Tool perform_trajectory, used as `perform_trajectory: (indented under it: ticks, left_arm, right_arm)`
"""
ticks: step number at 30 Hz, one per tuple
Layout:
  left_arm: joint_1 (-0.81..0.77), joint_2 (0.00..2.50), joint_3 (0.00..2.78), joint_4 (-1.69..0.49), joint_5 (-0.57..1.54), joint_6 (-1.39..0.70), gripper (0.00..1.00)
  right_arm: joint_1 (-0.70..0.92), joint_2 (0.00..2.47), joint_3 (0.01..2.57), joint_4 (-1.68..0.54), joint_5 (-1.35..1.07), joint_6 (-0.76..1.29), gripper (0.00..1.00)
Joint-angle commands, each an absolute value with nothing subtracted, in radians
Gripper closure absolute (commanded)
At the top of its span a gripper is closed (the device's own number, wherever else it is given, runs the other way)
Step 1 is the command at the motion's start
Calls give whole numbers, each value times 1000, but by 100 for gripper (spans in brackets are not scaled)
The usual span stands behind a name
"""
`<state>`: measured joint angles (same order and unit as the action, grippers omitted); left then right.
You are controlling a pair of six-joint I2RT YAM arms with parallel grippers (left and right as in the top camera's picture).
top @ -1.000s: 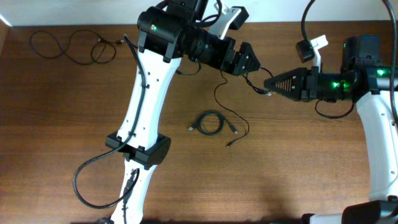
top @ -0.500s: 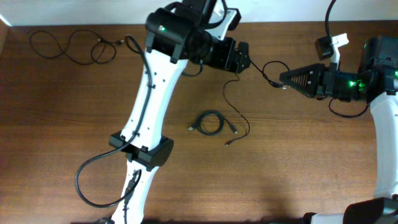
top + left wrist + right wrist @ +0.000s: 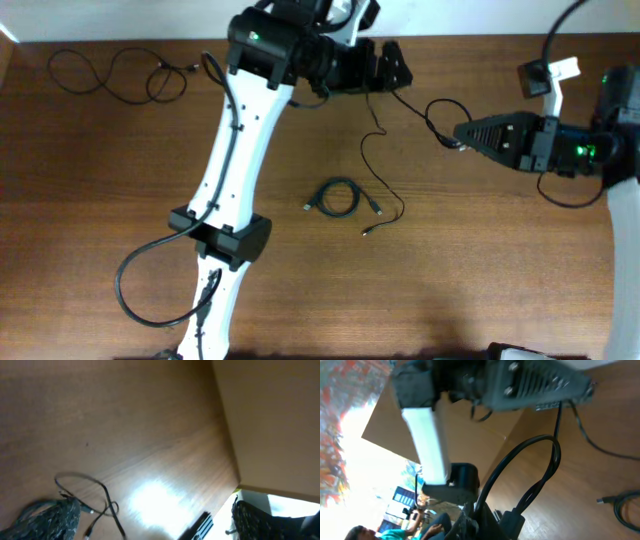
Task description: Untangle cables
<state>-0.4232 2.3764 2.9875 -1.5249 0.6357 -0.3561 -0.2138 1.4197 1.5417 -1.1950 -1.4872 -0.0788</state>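
A thin black cable [image 3: 432, 108] runs from under my left gripper [image 3: 392, 68] in a small loop to my right gripper [image 3: 458, 134], which is shut on it. Its other strand [image 3: 380, 180] trails down the table to a plug [image 3: 367, 232]. A small knotted coil [image 3: 335, 197] lies beside that strand. In the right wrist view the held cable [image 3: 540, 447] arches up out of my shut right gripper [image 3: 492, 520]. In the left wrist view my left gripper [image 3: 150, 517] stands wide open, and a cable loop [image 3: 87, 491] lies by its left finger [image 3: 47, 520].
Another thin cable [image 3: 110, 75] lies spread in loops at the far left of the wooden table [image 3: 500, 260]. The table's back edge and a wall [image 3: 270, 425] are close behind the left gripper. The left arm [image 3: 235, 160] crosses the table's middle left.
My right gripper has drawn to the right with the cable, stretching it out. My left gripper has shifted back toward the table's far edge.
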Motion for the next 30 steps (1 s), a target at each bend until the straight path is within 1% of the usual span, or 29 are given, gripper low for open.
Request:
perform_trajectory:
  ticks: [1, 3, 4, 7, 8, 9, 11, 13, 16, 18, 19, 20, 21, 24, 27, 30]
  left_arm:
    - [-372, 2344, 2982, -1536, 606, -202, 1]
    - [-370, 2344, 2982, -1565, 585, -56, 1]
    - [-370, 2344, 2982, -1594, 593, 57, 1]
    - [-372, 2344, 2982, -1656, 698, 268, 1]
    - [-372, 2344, 2982, -1686, 768, 345, 1]
    - [-372, 2344, 2982, -1688, 806, 375, 1]
    - [-372, 2342, 2983, -1688, 852, 400, 1]
    - [-373, 2339, 2983, -1688, 893, 461, 3]
    - [-372, 2328, 2983, -1688, 902, 518, 4]
    - [-373, 2324, 2983, -1688, 902, 534, 7]
    - [-379, 2324, 2983, -1688, 902, 544, 10]
    - [-388, 2324, 2983, -1688, 897, 556, 10]
    - [-397, 2324, 2982, -1688, 884, 567, 10]
    - [-452, 2324, 2973, -1688, 805, 620, 4]
    - [-500, 2326, 2960, -1686, 715, 649, 3]
    - [-530, 2336, 2959, -1681, 710, 649, 2]
  right_arm:
    - [-223, 1374, 1537, -1188, -1507, -52, 96]
    - [-241, 1371, 1537, -1188, -1507, -28, 96]
    - [-263, 1372, 1537, -1188, -1500, -10, 96]
    - [-319, 1377, 1537, -1188, -1417, 84, 96]
    - [-342, 1377, 1537, -1188, -1386, 114, 96]
    - [-356, 1377, 1537, -1188, -1374, 126, 96]
    - [-386, 1377, 1537, -1188, -1370, 152, 96]
    - [-429, 1377, 1537, -1187, -1367, 202, 96]
    - [-481, 1378, 1537, -1184, -1334, 255, 96]
    - [-496, 1379, 1537, -1185, -1332, 257, 96]
    - [-497, 1379, 1537, -1185, -1340, 263, 96]
    - [-497, 1379, 1537, -1185, -1349, 278, 96]
    - [-497, 1379, 1537, -1185, -1362, 293, 96]
    - [-497, 1379, 1537, -1174, -1432, 335, 96]
    - [-497, 1379, 1537, -1169, -1526, 335, 96]
    - [-497, 1378, 1537, -1170, -1552, 386, 96]
